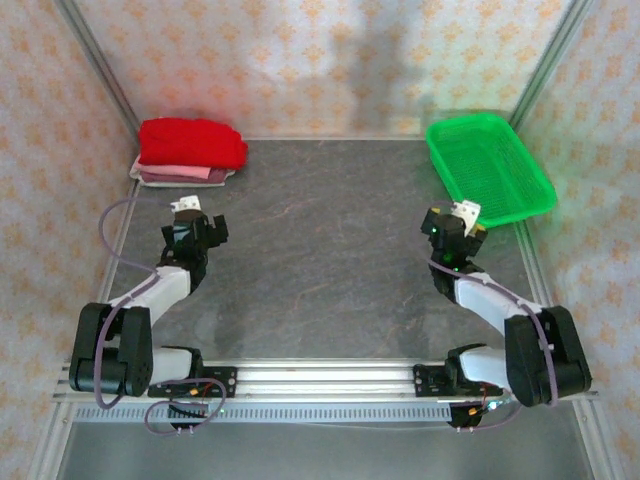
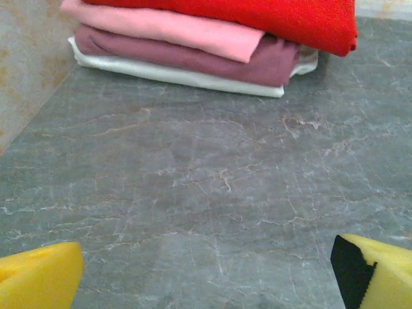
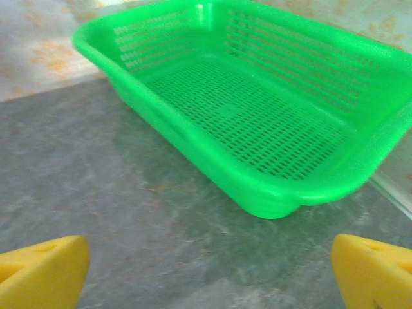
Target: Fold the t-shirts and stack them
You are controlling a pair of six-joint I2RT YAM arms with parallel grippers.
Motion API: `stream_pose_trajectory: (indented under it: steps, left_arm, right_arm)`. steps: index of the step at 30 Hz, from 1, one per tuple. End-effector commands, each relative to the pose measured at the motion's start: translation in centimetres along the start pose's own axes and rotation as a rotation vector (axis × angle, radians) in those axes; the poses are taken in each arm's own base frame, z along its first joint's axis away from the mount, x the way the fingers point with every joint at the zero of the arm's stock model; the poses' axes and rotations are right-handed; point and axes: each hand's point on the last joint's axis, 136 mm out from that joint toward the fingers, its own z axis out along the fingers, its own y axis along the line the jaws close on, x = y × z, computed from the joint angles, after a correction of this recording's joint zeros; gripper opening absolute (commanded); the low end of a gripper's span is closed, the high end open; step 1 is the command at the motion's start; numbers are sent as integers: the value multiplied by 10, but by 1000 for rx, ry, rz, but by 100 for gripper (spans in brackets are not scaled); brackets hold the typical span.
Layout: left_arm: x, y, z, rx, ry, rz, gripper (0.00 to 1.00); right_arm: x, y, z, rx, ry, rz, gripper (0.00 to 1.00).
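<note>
From above, the stack of folded cloth t-shirts, bright red topmost, lies ahead of the left gripper; stacking is judged done, so the pile is best left untouched. At the left wrist, its jaws are spread wide, empty. At the right wrist, the right gripper is equally spread and empty before a green plastic mesh basket.

Folded soft cloth t-shirts: four, in one stack
Plain bright red shirt: one
Light pink shirt: one
Folded mauve shirt: one
Folded whitish shirt: seemingly one, layers hard to separate
Green plastic mesh basket: one
Black-and-white robot arms: two, left arm and right arm
</note>
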Motion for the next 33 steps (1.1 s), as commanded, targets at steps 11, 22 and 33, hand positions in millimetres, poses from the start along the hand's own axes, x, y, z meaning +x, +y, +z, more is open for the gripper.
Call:
stream_pose_trajectory:
  steps: [11,22,33]
  left_arm:
    - [15,-33,11,189,-180,51,100]
    - [14,-36,23,160,-101,77,100]
    - [14,-36,24,158,-97,78,100]
  right_arm:
    - [-3,-17,21,-179,-42,129,95]
    - [29,-9,32,-248,-126,132,97]
    - [34,7,50,-238,12,48,99]
